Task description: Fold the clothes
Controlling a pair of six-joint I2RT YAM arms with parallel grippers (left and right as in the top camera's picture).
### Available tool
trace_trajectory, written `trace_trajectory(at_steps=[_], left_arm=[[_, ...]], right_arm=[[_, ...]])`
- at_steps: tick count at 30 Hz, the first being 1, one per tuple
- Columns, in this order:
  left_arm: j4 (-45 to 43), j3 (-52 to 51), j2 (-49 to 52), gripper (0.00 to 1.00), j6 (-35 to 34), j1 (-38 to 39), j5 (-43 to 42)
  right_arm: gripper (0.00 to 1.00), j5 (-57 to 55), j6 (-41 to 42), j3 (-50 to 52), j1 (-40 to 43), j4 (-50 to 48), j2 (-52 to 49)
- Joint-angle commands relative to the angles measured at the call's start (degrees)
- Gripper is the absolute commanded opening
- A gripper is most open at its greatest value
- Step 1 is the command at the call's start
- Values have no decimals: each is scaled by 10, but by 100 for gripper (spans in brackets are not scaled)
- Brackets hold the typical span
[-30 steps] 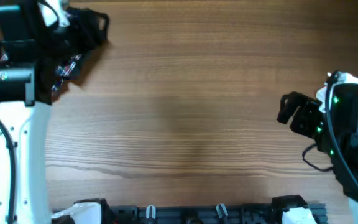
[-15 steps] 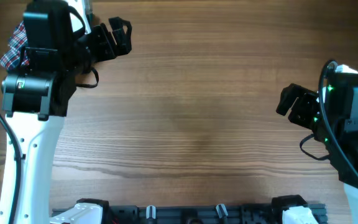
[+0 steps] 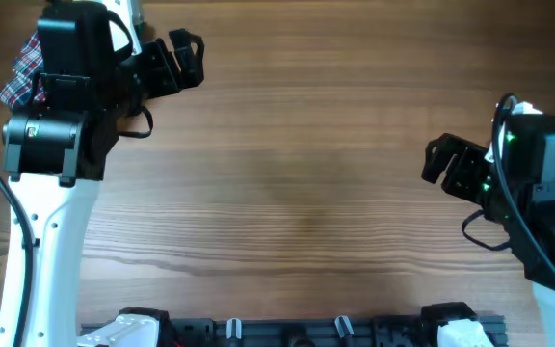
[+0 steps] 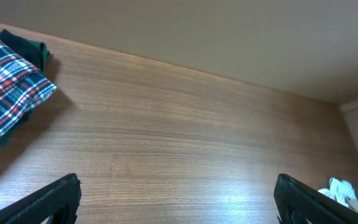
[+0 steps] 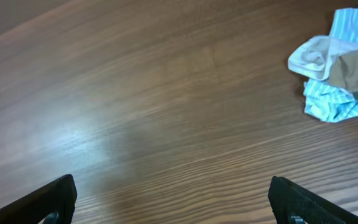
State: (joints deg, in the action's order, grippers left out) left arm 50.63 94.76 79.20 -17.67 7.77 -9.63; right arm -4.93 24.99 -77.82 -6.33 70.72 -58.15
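Overhead, at upper left, I see the plaid garment [image 3: 19, 79] just left of my left gripper [image 3: 183, 60], well apart from the right gripper [image 3: 443, 162]. Left wrist: jaws spread, garment at left edge. Right wrist: jaws spread, crumpled clothes [image 5: 337, 68] upper right.

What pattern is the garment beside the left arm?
Red, white, navy plaid garment, clearest in left wrist view.

One table [image 3: 297, 193]. Two arms: the left arm [image 3: 51, 125] and the right arm [image 3: 547, 183]. Two grippers, one on each: the left gripper [image 3: 186, 58] and the right gripper [image 3: 436, 164]. One plaid garment [image 4: 8, 81]. One green cloth [image 4: 27, 45]. One crumpled heap [image 5: 337, 68] showing three fabrics: one white, one blue-striped, one tan.
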Motion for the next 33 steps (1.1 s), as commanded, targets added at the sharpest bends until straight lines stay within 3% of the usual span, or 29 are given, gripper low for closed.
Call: trace_trajectory(at_steps=[1,6,9,18,25,33], left_arm=[[0,-2,-1,100,9,1,7],[0,-2,-1,99,9,1,7],[0,-2,-1,100,9,1,7],[0,-2,-1,100,9,1,7],[0,-2,-1,100,9,1,7],[0,-2,-1,100,9,1,7]], right_arm=[[100,7,-22,-4,0,1,-12],[100,4,-25,11,0,-28,-7],[100,-6,-31,70,1,-106,34],[100,75,-73,381,81,-431,238],[100,101,-83,599,90,-658,377],[100,98,-86,695,91,-703,491]])
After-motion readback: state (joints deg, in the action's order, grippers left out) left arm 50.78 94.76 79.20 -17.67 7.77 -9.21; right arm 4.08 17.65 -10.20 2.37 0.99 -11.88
